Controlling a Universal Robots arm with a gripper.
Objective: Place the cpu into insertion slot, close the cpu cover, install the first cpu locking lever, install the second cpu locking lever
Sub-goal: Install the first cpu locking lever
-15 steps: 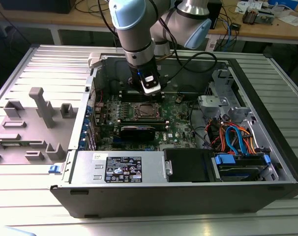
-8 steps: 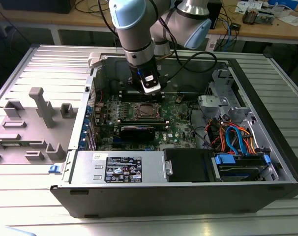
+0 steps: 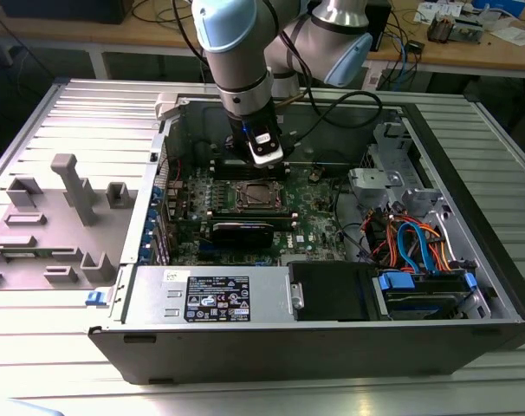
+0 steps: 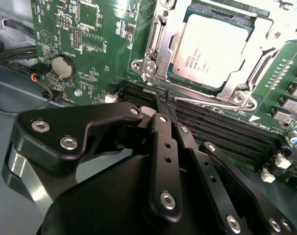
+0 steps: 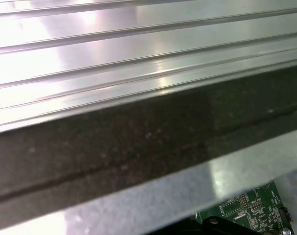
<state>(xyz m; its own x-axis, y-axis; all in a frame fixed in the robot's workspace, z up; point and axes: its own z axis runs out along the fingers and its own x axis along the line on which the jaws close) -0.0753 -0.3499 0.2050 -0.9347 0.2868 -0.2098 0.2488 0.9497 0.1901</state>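
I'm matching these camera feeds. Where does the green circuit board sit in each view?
Exterior view: green circuit board inside the open case, under the arm.
Second wrist view: it surrounds the cpu, beyond the gripper.
First wrist view: one corner, beside the case's metal edge.
Shared landmark: the cpu, exterior and second wrist views.

I see the ribbed aluminium table carrying the open computer case, with a grey moulded fixture just beside the case, on the exterior view's left.
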